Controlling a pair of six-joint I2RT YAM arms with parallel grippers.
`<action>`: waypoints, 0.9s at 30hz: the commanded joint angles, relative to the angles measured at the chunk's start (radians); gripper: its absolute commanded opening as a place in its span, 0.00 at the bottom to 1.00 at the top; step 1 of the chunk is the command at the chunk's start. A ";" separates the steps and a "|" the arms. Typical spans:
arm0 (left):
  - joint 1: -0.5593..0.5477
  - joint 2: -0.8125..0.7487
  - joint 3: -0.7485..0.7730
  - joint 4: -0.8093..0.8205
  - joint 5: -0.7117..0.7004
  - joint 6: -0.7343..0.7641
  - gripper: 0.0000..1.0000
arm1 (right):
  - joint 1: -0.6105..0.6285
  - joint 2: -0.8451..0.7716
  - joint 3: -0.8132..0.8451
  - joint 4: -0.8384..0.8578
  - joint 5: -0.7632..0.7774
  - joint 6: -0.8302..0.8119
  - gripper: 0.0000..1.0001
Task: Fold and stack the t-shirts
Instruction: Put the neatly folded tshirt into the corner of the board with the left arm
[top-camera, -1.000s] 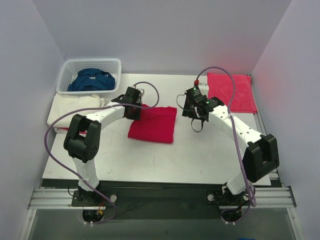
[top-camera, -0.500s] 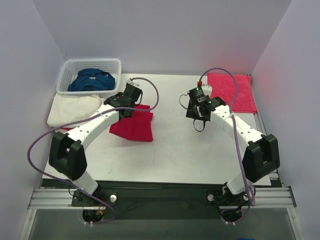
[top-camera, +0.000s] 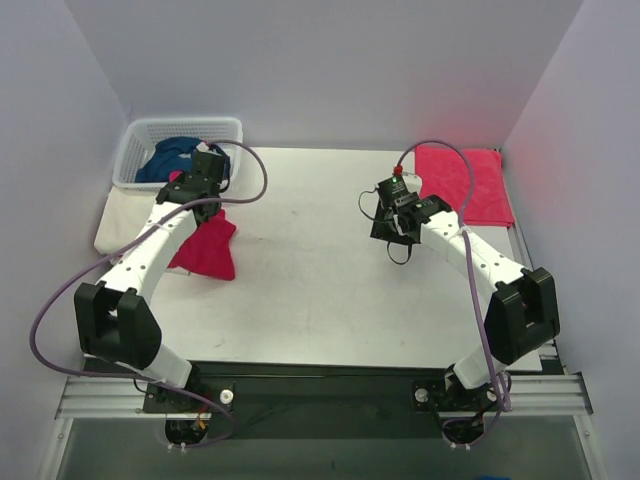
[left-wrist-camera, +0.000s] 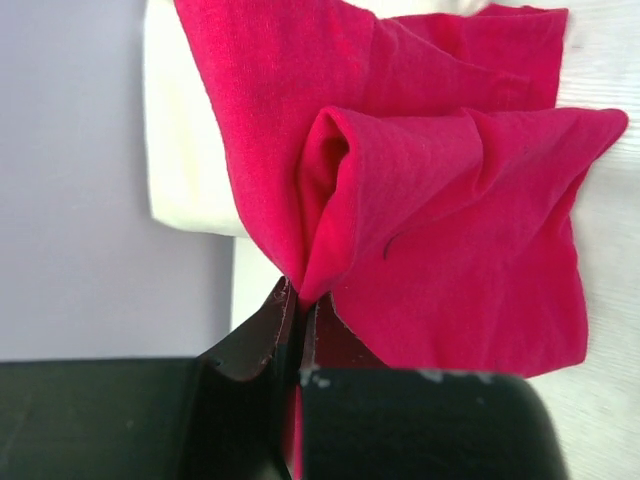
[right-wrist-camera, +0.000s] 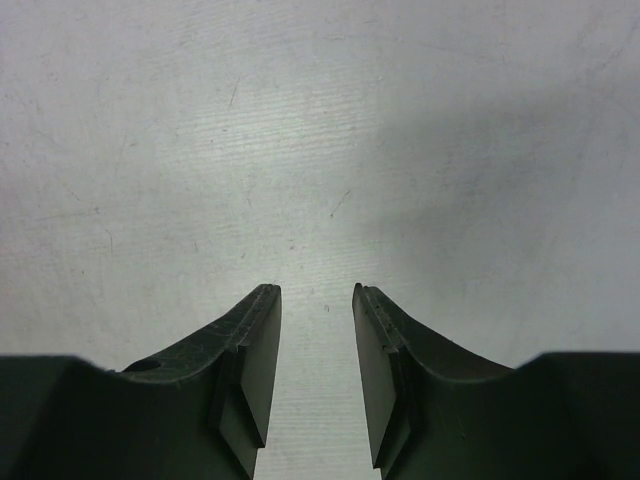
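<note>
My left gripper (left-wrist-camera: 297, 300), clamped on red shirt (left-wrist-camera: 450, 250), has carried it to cream shirt (left-wrist-camera: 185, 150) just ahead: stacking next. Right gripper (right-wrist-camera: 316, 300) part-open, empty.

The far left corner of the table (top-camera: 330, 310) is taken up by a white basket (top-camera: 133, 150). The left edge nearer in is blocked by a cream shirt (top-camera: 118, 225) and by a red shirt (top-camera: 207, 250) pinched in the left gripper (left-wrist-camera: 298, 300), with the left arm (top-camera: 150, 250) stretched above. The far right corner is covered by a folded red shirt (top-camera: 470, 190). Bare surface is seen across the middle and along the near edge, overhung only by the right gripper (right-wrist-camera: 316, 300), its jaws parted, right of centre. Three sides are closed in by walls (top-camera: 300, 70).
</note>
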 joint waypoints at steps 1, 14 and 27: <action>0.074 -0.001 0.087 0.074 -0.047 0.132 0.00 | 0.001 -0.035 -0.007 -0.015 -0.015 0.014 0.36; 0.333 0.103 0.113 0.189 -0.033 0.187 0.00 | -0.001 -0.015 0.006 -0.009 -0.043 -0.003 0.34; 0.487 0.243 0.179 0.117 -0.104 0.015 0.00 | -0.002 0.025 0.023 -0.007 -0.069 -0.002 0.33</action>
